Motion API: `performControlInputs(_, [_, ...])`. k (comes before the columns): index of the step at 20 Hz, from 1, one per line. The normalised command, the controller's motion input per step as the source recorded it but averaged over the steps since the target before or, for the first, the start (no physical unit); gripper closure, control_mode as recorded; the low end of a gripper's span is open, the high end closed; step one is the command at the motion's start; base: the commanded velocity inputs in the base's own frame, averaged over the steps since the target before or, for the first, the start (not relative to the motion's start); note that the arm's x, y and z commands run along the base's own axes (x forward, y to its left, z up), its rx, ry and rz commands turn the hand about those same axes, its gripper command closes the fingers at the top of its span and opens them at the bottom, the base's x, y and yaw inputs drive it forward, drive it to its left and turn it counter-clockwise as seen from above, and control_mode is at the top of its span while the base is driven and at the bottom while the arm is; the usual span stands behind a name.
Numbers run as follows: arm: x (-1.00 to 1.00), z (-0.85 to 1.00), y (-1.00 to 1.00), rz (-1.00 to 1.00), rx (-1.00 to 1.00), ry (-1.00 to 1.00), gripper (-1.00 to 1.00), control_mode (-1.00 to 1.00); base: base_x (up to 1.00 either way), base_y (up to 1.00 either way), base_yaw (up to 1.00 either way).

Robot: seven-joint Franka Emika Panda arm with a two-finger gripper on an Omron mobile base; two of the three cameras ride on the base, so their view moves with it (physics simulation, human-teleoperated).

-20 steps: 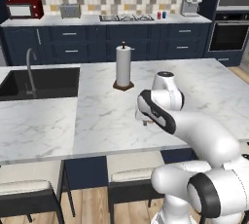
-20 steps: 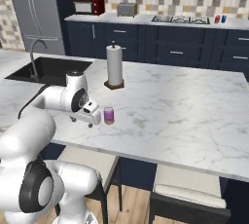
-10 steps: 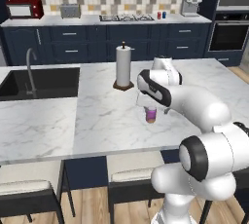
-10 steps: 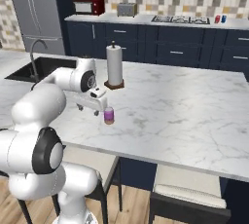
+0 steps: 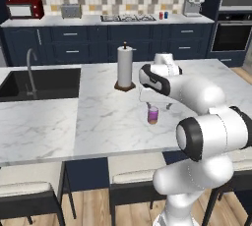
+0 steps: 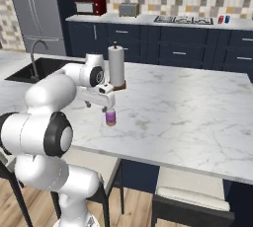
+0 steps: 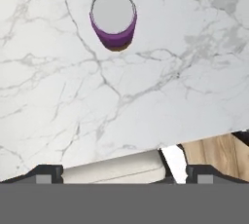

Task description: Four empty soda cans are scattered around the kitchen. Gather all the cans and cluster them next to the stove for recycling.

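A purple soda can (image 5: pixel 152 115) (image 6: pixel 110 117) stands upright on the white marble island. In the hand view I look down on its silvery top (image 7: pixel 113 23), which lies well ahead of the tips rather than between them. My gripper (image 5: pixel 157 103) (image 6: pixel 101 105) (image 7: pixel 124 173) hovers higher than the can but off to its near side, pointing down, open and holding nothing. The black stove (image 5: pixel 128 18) (image 6: pixel 185 20) sits on the far counter. Just right of it stand two small cans, a red one (image 5: pixel 161 15) (image 6: pixel 221 19) and a bluish one (image 5: pixel 166 15) (image 6: pixel 227 19).
A tall paper-towel roll (image 5: pixel 125 68) (image 6: pixel 116 66) stands on the island just behind the purple can. The sink with its faucet (image 5: pixel 32 72) (image 6: pixel 34 56) lies to the left. Stools (image 5: pixel 135 173) (image 6: pixel 190 196) are tucked under the island's near edge. A wall oven (image 5: pixel 234 28) stands at the far right.
My arm has swung out over the island and raised the hand from low beside the purple can, still not over it. The jaws have stayed open and the can has not moved.
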Motion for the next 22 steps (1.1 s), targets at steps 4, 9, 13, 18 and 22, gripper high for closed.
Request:
performControlInputs(4, [0.29, -0.25, -0.07, 0.04, 0.0, 0.0, -1.0, -1.0, 0.0, 0.0, 0.0])
performControlInputs(9, [0.26, -0.29, -0.02, 0.04, -0.02, 0.0, -1.0, -1.0, 0.0, 0.0, 0.0])
performControlInputs(13, [0.32, -0.2, -0.09, 0.05, -0.01, 0.0, -1.0, -1.0, 0.0, 0.0, 0.0])
performControlInputs(18, [0.38, -0.13, -0.1, 0.06, 0.0, 0.0, -1.0, -1.0, 0.0, 0.0, 0.0])
performControlInputs(22, [0.37, -0.15, -0.04, 0.05, 0.0, 0.0, -1.0, -1.0, 0.0, 0.0, 0.0])
